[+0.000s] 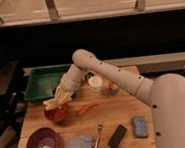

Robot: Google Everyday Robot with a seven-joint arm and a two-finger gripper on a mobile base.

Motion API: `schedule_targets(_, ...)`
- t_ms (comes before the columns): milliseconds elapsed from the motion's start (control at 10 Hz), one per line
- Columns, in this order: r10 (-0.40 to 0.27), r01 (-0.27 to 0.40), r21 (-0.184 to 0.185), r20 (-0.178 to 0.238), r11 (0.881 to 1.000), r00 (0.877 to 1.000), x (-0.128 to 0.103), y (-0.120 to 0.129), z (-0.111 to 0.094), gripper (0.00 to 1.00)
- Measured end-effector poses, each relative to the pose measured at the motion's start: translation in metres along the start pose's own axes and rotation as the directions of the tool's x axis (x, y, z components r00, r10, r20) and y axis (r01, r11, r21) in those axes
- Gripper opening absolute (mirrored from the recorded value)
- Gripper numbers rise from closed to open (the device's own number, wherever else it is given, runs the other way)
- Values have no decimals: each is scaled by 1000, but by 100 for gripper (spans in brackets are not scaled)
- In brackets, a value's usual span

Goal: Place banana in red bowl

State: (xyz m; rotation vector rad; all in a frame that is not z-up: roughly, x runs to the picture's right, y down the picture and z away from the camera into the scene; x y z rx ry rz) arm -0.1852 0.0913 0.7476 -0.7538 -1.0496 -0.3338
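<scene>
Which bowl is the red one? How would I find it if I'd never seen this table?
Start at the green tray at the back left of the wooden table. Just in front of it, under the gripper and the pale banana, sits the red bowl. It is orange-red, unlike the purple bowl nearer the front edge, and a thin orange carrot lies beside it.
</scene>
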Motion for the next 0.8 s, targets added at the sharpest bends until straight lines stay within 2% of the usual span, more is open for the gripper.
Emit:
schedule_targets(300, -6, 6, -24, 6, 1000, 1000, 6, -3, 17, 74)
schedule_targets(500, 16, -17, -30, -14, 999, 1000, 14, 0, 19, 75)
schedule_targets(800, 34, -34, -13, -33, 999, 999, 21, 1, 14, 75)
